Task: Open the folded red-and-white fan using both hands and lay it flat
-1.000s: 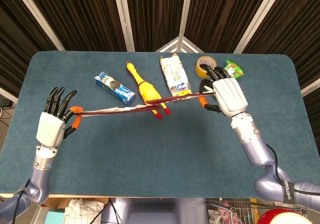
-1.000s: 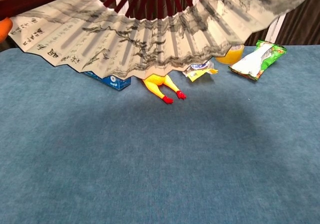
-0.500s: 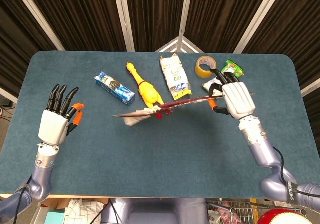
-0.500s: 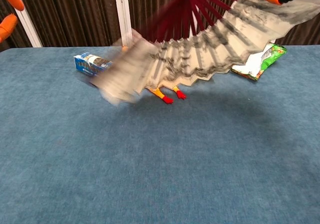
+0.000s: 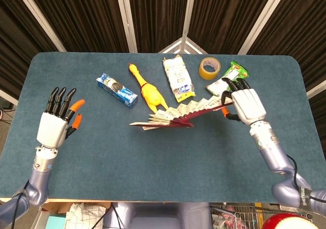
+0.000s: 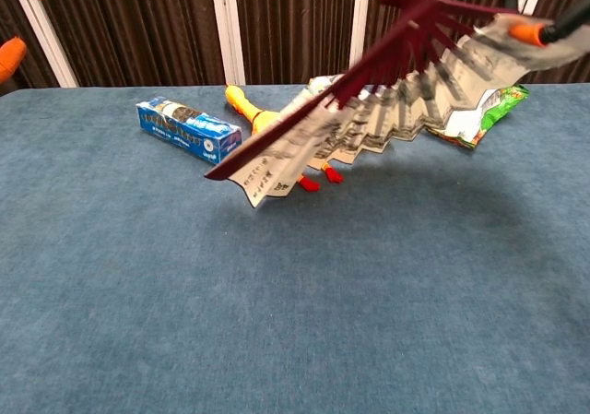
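The left robot hand [image 5: 53, 127] has let go of the fan [image 5: 186, 112], which has half collapsed and swung down toward the counter [image 5: 153, 162]. That hand hangs at nine o'clock, fingers spread and empty. The right robot hand [image 5: 246, 104], at three o'clock, pinches the fan's end; its far tip droops beside the rubber chicken [image 5: 145, 90], at the counter's centre.

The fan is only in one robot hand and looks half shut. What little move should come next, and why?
Probably move the right robot hand rightward and lower the fan to the table. The left robot hand is open and far from the fan, while only the right robot hand holds it. The fan hangs tilted above the table, partly closed, so it isn't lying flat yet.
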`<state>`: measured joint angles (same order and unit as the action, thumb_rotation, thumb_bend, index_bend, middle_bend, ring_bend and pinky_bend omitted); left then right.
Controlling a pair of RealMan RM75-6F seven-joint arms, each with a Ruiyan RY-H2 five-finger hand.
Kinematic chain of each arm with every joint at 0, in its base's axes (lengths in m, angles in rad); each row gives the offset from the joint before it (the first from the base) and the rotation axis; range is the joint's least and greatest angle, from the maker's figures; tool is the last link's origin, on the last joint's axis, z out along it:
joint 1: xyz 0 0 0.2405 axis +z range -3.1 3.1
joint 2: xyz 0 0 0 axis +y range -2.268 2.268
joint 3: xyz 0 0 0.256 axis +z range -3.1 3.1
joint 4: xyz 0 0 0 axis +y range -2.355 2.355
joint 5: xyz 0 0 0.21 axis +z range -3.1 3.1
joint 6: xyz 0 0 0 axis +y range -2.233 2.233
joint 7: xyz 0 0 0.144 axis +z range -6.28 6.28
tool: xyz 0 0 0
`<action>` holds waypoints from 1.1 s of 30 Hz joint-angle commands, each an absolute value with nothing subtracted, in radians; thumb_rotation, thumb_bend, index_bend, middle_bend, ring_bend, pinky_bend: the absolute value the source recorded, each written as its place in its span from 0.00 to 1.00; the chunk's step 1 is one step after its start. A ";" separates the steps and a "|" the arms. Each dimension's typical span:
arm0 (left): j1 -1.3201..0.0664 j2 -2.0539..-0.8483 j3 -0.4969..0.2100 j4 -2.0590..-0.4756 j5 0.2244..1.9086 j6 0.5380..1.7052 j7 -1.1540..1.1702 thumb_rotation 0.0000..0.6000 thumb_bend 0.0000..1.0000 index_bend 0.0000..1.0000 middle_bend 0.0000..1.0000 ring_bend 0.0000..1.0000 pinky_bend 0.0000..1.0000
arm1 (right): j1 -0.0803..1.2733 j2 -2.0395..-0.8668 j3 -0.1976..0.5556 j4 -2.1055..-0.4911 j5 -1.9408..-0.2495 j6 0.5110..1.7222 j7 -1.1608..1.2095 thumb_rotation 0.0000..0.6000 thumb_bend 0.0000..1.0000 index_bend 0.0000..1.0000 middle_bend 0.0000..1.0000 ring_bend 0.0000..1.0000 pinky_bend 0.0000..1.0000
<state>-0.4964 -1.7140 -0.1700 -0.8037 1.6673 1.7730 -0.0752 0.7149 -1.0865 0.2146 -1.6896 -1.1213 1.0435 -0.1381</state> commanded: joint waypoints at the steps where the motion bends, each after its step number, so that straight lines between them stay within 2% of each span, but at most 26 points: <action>1: -0.483 -1.688 -0.163 -0.841 1.654 1.763 -0.100 1.00 0.58 0.15 0.00 0.00 0.04 | 0.722 -1.037 0.195 -1.724 -1.038 0.988 -0.228 1.00 0.46 0.19 0.10 0.15 0.07; 5: -0.461 -1.658 -0.159 -0.895 1.640 1.763 -0.118 1.00 0.58 0.13 0.00 0.00 0.04 | 0.726 -1.012 0.178 -1.741 -0.985 0.959 -0.290 1.00 0.41 0.05 0.09 0.15 0.07; 8: -0.445 -1.635 -0.153 -0.946 1.634 1.765 -0.137 1.00 0.58 0.12 0.00 0.00 0.04 | 0.729 -0.993 0.168 -1.757 -0.952 0.931 -0.310 1.00 0.41 0.01 0.09 0.15 0.07; 14: -0.402 -1.590 -0.128 -1.043 1.630 1.770 -0.120 1.00 0.58 0.12 0.00 0.00 0.04 | 0.740 -0.962 0.144 -1.768 -0.914 0.907 -0.379 1.00 0.41 0.00 0.09 0.15 0.07; 22: -0.302 -1.534 -0.063 -1.190 1.611 1.775 -0.078 1.00 0.57 0.11 0.00 0.00 0.04 | 0.731 -0.951 0.113 -1.759 -0.855 0.949 -0.475 1.00 0.41 0.00 0.06 0.15 0.07; 28: -0.268 -1.523 -0.051 -1.215 1.588 1.750 -0.084 1.00 0.57 0.11 0.00 0.00 0.04 | 0.720 -0.960 0.106 -1.764 -0.845 0.976 -0.496 1.00 0.38 0.00 0.02 0.18 0.07; 33: -0.259 -1.533 -0.057 -1.189 1.565 1.715 -0.111 1.00 0.57 0.11 0.00 0.00 0.04 | 0.703 -0.956 0.125 -1.803 -0.866 0.966 -0.416 1.00 0.35 0.00 0.02 0.19 0.07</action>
<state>-0.2607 -1.5295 -0.0537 -1.1963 1.5720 1.7261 -0.1042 0.7119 -0.9592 0.1163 -1.7842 -0.8553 0.9750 -0.4490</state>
